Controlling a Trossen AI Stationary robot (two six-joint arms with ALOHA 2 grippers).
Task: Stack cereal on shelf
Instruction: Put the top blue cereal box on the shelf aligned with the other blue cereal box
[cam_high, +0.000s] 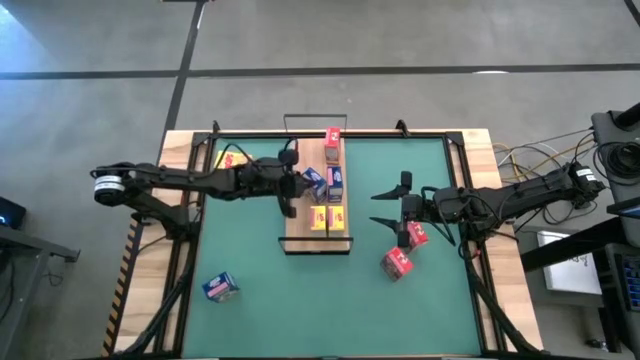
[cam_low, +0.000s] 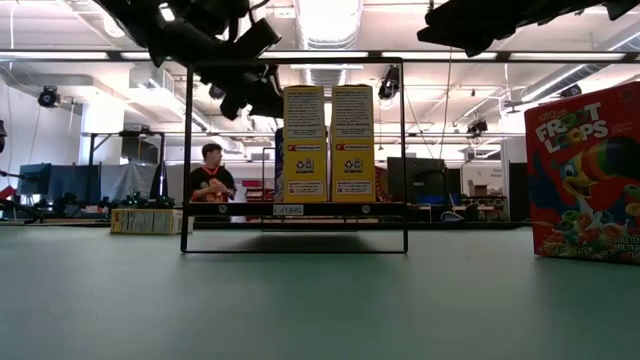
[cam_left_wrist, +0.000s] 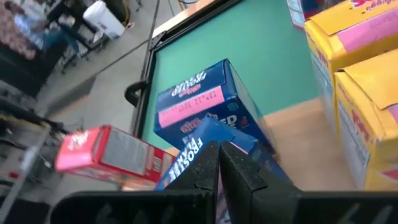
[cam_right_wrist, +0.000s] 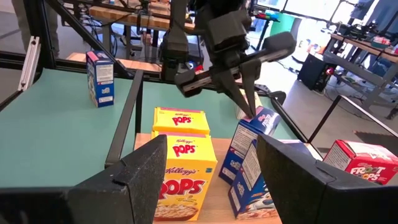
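Note:
The shelf (cam_high: 298, 228) is a light-wood board in a black wire frame at the mat's middle. On it stand a red cereal box (cam_high: 332, 139), a straight blue one (cam_high: 336, 179), a skewed blue one (cam_high: 313, 181) and two yellow ones (cam_high: 327, 218). My left gripper (cam_high: 299, 184) reaches in from the table's left, shut, at the skewed blue box (cam_right_wrist: 250, 146). My right gripper (cam_high: 392, 205) hovers open right of the shelf with nothing between its fingers. Loose boxes lie on the mat: two red (cam_high: 406, 250), one blue (cam_high: 220, 288), one yellow (cam_high: 230, 158). My left gripper touches the skewed blue box at its top end (cam_right_wrist: 255, 118) with the tips of its shut fingers (cam_left_wrist: 208, 168). The fingers slant down onto it from the table's left side. The box stands upright but askew on the shelf board, beside the straight blue box (cam_left_wrist: 199, 102).
Green mat (cam_high: 290, 300) lies open toward the near edge. A black frame rail (cam_high: 470, 250) rims the table. In the low view a red box (cam_low: 585, 175) stands close at the right and a person (cam_low: 210, 178) sits in the room behind.

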